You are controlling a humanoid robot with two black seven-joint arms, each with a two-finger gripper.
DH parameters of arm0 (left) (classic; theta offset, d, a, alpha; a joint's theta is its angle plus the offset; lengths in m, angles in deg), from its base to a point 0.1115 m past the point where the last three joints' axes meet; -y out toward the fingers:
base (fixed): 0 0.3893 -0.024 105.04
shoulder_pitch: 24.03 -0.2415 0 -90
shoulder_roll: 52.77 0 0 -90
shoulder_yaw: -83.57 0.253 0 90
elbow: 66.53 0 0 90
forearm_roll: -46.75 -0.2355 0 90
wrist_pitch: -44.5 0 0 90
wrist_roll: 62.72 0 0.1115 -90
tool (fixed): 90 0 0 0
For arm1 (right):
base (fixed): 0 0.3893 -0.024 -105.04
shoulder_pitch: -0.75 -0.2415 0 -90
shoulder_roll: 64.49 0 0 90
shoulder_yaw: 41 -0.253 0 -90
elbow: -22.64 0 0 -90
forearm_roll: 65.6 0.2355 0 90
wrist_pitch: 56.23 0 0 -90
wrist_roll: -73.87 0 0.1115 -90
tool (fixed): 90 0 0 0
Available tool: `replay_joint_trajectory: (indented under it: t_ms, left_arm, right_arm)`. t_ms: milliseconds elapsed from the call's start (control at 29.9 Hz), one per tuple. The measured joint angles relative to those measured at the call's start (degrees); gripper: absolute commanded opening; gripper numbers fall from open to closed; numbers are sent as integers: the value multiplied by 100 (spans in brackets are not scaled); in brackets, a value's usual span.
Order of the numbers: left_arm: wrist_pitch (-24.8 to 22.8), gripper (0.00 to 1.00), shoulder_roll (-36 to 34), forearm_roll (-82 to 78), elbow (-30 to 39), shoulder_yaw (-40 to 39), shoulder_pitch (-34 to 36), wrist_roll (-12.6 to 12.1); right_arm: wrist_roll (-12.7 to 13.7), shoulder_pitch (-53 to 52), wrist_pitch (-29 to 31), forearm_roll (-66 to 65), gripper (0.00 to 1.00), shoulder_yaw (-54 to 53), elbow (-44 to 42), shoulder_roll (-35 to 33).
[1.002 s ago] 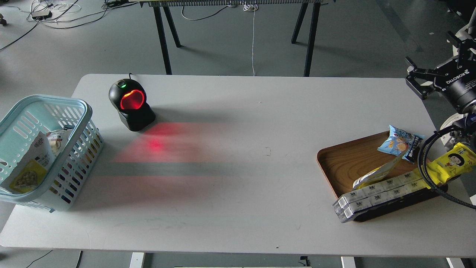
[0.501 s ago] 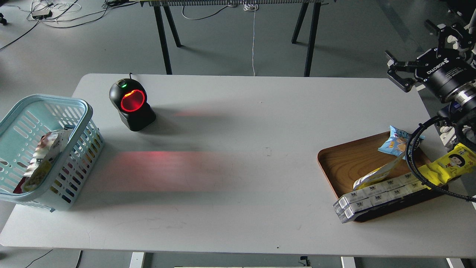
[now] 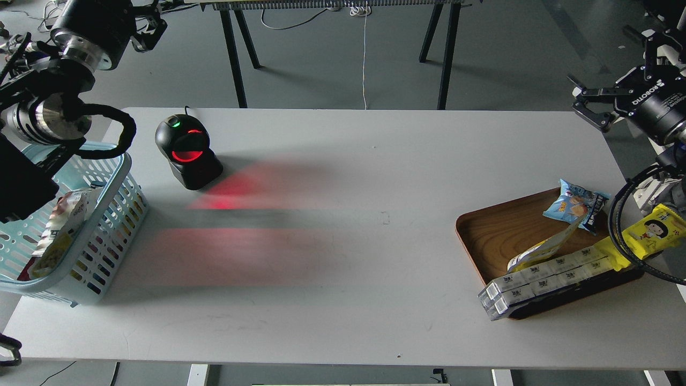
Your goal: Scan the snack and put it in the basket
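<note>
The snack (image 3: 60, 231), a yellow-and-white pouch, lies slumped inside the light blue basket (image 3: 115, 177) at the table's left edge. My left arm passes above the basket's far side. Its gripper (image 3: 149, 28) is high at the top left, beyond the table, with fingers apart and empty. My right gripper (image 3: 605, 72) hovers open and empty off the table's far right corner, above and behind the tray. A second yellow-and-white pouch (image 3: 542, 249) leans edge-on in the tray.
A black barcode scanner (image 3: 187, 153) stands left of centre at the back and casts red light on the table. At the right, a brown wooden tray (image 3: 496, 236) holds a blue snack bag (image 3: 574, 206), a yellow cartoon-face packet (image 3: 651, 233) and white boxes (image 3: 541, 281).
The pouch in the basket has fallen from upright to slumped. My left arm has come into view above the basket. My right gripper has barely moved and stays open.
</note>
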Motion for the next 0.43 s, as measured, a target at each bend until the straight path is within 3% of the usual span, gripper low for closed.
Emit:
replay_joint_trajectory:
  t_ms: [167,434]
  left_arm:
    - [-180,100,313,199,-453,-481,-312,-348]
    - [-309,100,594,184,-773,-555,-466,-433]
  right_arm:
    - [-4,55,-17,0,99,-23,-129,-77]
    - [-12,71,-23,0,99,-12,-338,186]
